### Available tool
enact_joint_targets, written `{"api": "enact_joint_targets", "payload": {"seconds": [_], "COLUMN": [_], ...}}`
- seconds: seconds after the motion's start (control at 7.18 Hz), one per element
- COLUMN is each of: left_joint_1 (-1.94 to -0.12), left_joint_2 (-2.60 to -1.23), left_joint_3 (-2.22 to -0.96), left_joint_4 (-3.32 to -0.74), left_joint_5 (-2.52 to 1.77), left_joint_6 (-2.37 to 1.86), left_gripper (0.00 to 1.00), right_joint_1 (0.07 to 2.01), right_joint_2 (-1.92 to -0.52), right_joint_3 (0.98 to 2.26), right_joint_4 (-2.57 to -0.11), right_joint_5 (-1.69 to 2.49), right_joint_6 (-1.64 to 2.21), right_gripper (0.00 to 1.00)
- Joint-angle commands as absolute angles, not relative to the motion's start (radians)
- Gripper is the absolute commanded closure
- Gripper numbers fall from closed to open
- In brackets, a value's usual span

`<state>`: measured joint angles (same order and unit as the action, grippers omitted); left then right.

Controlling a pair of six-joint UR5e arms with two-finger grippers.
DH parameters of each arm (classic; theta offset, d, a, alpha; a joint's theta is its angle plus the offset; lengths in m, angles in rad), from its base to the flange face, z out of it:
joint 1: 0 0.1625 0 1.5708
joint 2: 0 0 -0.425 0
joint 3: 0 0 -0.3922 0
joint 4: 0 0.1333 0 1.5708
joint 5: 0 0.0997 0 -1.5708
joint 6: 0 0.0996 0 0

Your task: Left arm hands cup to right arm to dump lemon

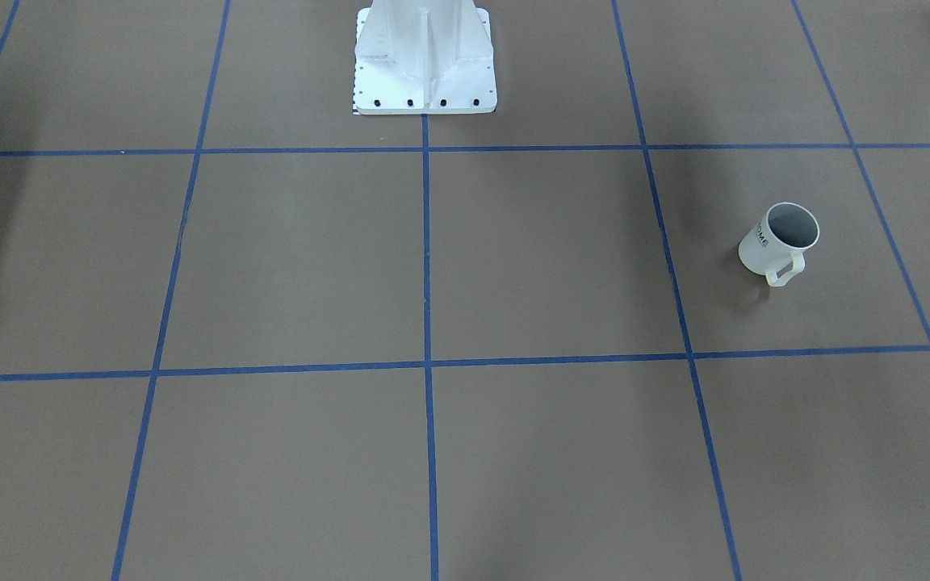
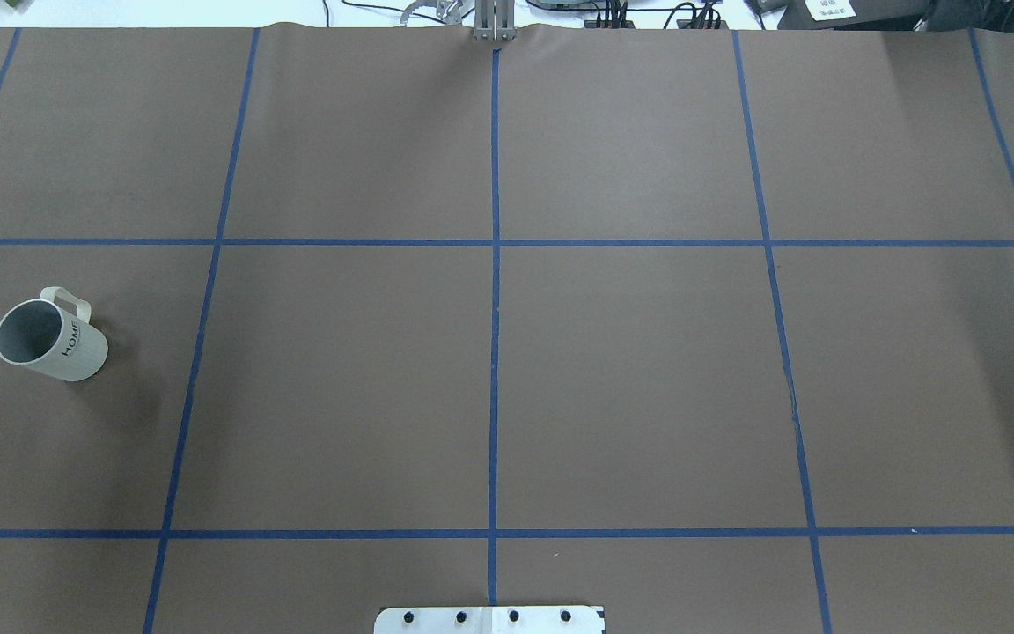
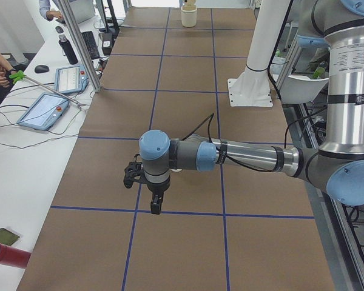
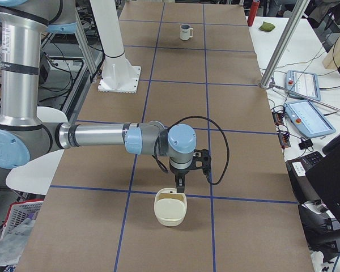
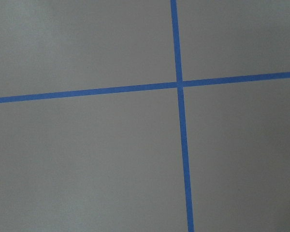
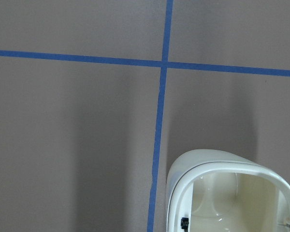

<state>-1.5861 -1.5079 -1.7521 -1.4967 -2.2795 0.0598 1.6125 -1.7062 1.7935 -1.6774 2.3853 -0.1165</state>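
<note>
The left gripper points straight down over the brown table, out on the left side of the white robot base. Whether its fingers are spread or closed cannot be told. The cup stands upright on the table, also left of the base and well apart from it, with its handle turned away from the base. The right gripper, its opening equally unclear, hangs right of the base, just above the rim of a cream container.
</note>
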Motion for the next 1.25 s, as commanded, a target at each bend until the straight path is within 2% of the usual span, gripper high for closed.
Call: {"api": "enact_joint_targets", "payload": {"seconds": [0.0, 0.56, 0.84, 1.11], "left_joint_1": [-1.585, -1.58, -1.568, -1.48], "left_joint_2": [-1.508, -1.509, -1.517, -1.512], "left_joint_3": [-1.755, -1.834, -1.92, -1.925], "left_joint_4": [-1.497, -1.505, -1.505, -1.508], "left_joint_5": [-2.279, -2.295, -2.305, -2.434], "left_joint_6": [0.058, 0.049, 0.003, -0.274], "left_gripper": [0.0, 0.0, 0.0, 0.0], "right_joint_1": [1.612, 1.614, 1.614, 1.614], "right_joint_2": [-1.704, -1.706, -1.706, -1.707], "right_joint_3": [1.801, 1.825, 1.853, 1.862], "right_joint_4": [-1.677, -1.677, -1.678, -1.678], "right_joint_5": [2.387, 2.39, 2.39, 2.391], "right_joint_6": [-0.111, -0.112, -0.11, -0.107], "right_gripper": [0.0, 0.0, 0.0, 0.0]}}
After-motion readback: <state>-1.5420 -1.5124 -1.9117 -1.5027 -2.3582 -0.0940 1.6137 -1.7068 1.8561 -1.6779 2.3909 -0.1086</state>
